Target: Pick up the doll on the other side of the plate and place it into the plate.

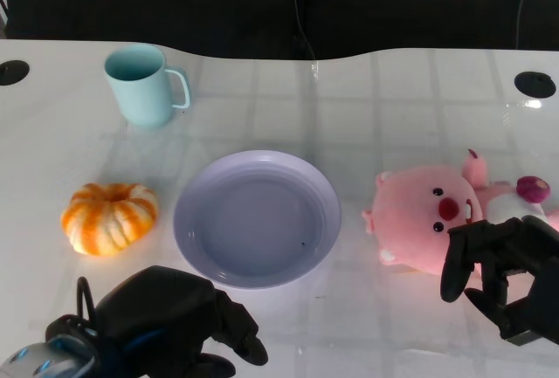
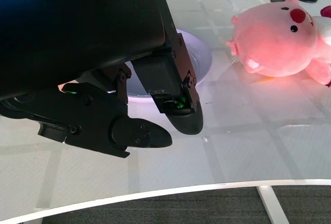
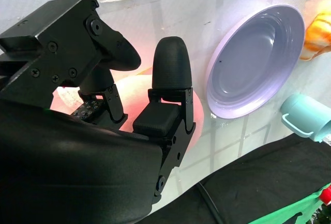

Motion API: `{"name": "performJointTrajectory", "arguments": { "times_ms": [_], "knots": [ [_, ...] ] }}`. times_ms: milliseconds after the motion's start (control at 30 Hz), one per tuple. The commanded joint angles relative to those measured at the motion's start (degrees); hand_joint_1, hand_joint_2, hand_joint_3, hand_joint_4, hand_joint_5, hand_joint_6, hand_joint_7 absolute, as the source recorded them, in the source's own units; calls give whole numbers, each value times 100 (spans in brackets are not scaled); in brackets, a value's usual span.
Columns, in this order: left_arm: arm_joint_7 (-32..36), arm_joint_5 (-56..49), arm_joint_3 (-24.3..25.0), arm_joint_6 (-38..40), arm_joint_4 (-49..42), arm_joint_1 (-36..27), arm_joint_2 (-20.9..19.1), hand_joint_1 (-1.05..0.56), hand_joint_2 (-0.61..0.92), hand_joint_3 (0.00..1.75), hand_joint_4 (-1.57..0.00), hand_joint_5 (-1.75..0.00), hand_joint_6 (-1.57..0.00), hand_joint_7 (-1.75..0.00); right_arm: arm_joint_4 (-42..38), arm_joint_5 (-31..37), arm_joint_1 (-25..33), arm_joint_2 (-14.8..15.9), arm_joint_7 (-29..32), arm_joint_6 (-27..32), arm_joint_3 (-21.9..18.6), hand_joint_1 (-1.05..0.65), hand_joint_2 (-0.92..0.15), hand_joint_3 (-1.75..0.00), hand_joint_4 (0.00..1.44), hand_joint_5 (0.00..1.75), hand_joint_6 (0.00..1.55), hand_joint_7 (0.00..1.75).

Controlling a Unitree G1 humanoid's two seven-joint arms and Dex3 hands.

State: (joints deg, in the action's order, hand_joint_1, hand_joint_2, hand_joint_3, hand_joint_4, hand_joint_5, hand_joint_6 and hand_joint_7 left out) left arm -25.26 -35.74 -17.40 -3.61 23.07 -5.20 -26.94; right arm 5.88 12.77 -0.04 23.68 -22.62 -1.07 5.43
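Note:
A pink plush doll (image 1: 428, 216) lies on the white table to the right of the lavender plate (image 1: 194, 247), face up. My right hand (image 1: 507, 273) hovers at the doll's near side, over its body, fingers apart and holding nothing. In the right wrist view the doll (image 3: 137, 92) shows pink just behind the spread fingers (image 3: 170, 63), with the plate (image 3: 258, 58) beyond. My left hand (image 1: 175, 321) rests low at the near left of the plate, empty. In the left wrist view, its fingers (image 2: 176, 115) point past the plate, toward the bare table in front of it.
An orange-and-white pumpkin (image 1: 109, 216) sits left of the plate. A light teal mug (image 1: 144, 85) stands at the far left. Two dark round holes (image 1: 534, 84) mark the table's far corners. The table's far edge meets a dark backdrop.

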Motion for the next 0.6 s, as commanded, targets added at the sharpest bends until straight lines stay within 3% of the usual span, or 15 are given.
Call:
{"name": "performJointTrajectory", "arguments": {
  "times_ms": [33,600],
  "knots": [
    [-73,28,52,75,-7,47,-61,-24,92,24,-76,-128,-110,0,-16,-22,-67,99,-15,-43,-27,3,-44,-121,79,160,82,125],
    [-97,-4,37,94,24,67,-90,-26,92,28,-74,-125,-108,-1,20,-13,-55,90,-5,-3,-27,5,-44,-122,79,160,82,124]
  ]
}}
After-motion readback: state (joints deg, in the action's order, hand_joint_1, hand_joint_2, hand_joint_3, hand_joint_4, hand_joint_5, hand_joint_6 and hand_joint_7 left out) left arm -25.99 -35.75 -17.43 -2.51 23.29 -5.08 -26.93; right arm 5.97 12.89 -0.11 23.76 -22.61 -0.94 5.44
